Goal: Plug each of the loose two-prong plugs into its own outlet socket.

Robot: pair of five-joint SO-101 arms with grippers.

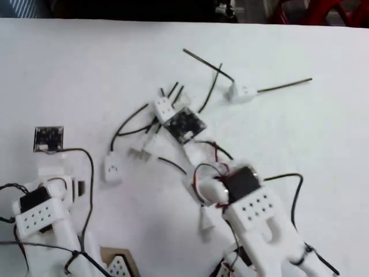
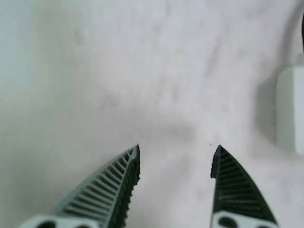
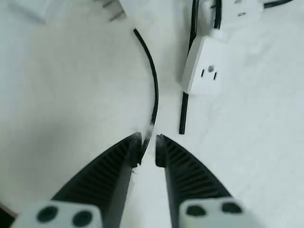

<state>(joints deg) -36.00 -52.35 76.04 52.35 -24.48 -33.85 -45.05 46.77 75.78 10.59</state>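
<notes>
Right fingers (image 3: pixel 118 166) — plug cord (image 3: pixel 154 90) between tips

Left wrist view: white block (image 2: pixel 290 111) cut by picture edge, can't tell plug or socket. Right wrist view: black cable (image 3: pixel 153 80) end lost behind my right gripper (image 3: pixel 148 142) tip; plug (image 3: pixel 124 6) cropped, just prongs showing.
</notes>
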